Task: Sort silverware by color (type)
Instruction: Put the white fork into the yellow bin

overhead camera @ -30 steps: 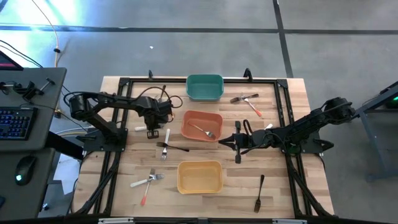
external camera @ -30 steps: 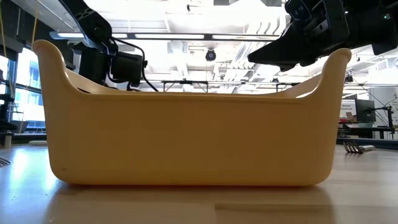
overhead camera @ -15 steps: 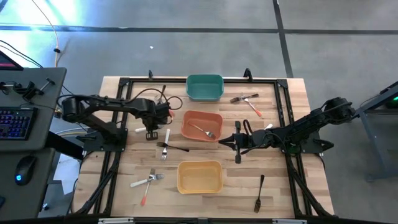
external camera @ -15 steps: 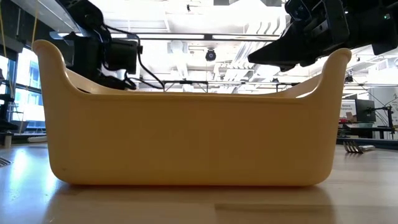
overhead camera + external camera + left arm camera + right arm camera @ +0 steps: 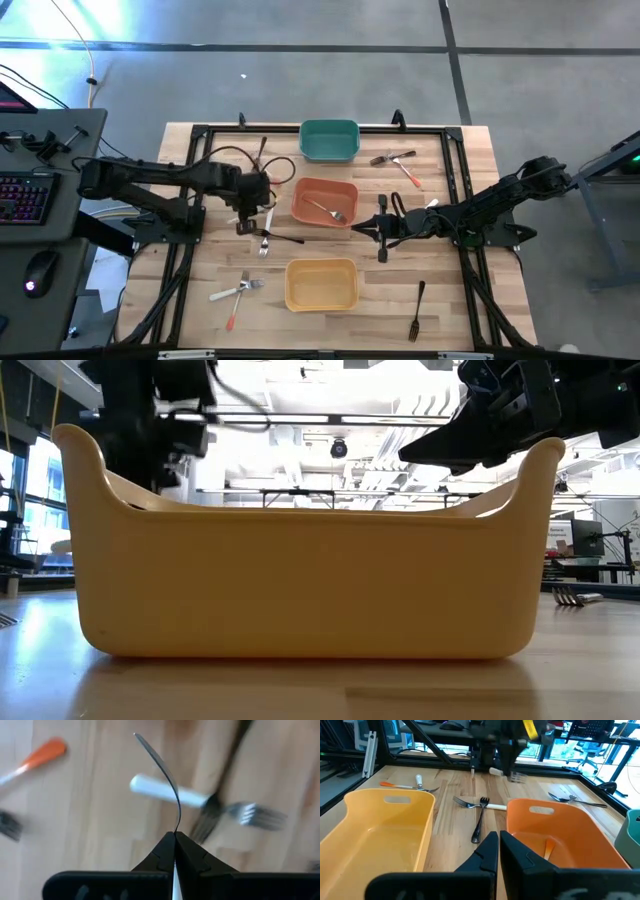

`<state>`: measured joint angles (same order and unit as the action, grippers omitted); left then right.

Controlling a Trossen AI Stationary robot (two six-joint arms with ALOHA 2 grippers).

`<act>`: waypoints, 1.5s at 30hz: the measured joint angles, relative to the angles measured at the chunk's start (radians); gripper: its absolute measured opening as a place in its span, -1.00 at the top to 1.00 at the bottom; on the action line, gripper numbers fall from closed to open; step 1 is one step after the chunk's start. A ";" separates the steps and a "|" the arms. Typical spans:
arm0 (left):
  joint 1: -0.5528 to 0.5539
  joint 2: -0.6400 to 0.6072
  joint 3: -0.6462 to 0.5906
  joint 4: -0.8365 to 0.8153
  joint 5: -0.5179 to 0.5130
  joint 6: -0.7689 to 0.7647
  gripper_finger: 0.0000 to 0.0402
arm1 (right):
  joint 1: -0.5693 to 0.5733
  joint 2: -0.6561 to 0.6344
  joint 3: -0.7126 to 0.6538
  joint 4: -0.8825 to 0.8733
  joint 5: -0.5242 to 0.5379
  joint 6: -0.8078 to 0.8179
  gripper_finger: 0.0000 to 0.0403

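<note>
My left gripper hangs over the table's left half, pointing steeply down, shut on a white-handled utensil. The utensil's thin silver head curves out past the fingertips. Below it on the wood, a white-handled fork lies crossed with a dark fork. In the right wrist view the left gripper shows with a white handle under it. My right gripper is shut and touches nothing. It hovers level between the yellow bin and the orange bin. My left gripper pinches the utensil where the silver head meets the handle, one finger on each flat face. The fingers come from above, slanting down. A white strip of handle runs back between them. The head sticks out beyond the tips, clear of the table.
An orange-handled fork lies in the orange bin; a teal bin stands at the far edge. Loose utensils lie near left, far right and near right. In the low view the yellow bin blocks most of the table.
My left gripper has risen and come a little toward the table's near edge, tipping more steeply downward. The white handle that lay beside it on the wood has left its place. My right arm has kept still.
</note>
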<state>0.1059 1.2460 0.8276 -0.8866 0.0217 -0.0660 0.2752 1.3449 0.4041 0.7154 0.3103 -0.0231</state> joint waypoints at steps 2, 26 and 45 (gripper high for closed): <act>-0.048 -0.005 0.030 -0.002 0.001 -0.038 0.99 | 0.000 0.000 0.000 0.000 0.000 0.000 1.00; -0.441 0.350 0.525 0.228 0.117 -0.294 1.00 | 0.000 0.000 0.000 0.006 -0.003 0.016 1.00; -0.372 0.691 0.656 0.334 0.178 -0.225 1.00 | 0.000 0.000 0.000 -0.003 -0.004 0.045 1.00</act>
<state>-0.2665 1.9367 1.4834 -0.5525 0.1997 -0.2912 0.2754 1.3453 0.4042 0.7127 0.3065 0.0223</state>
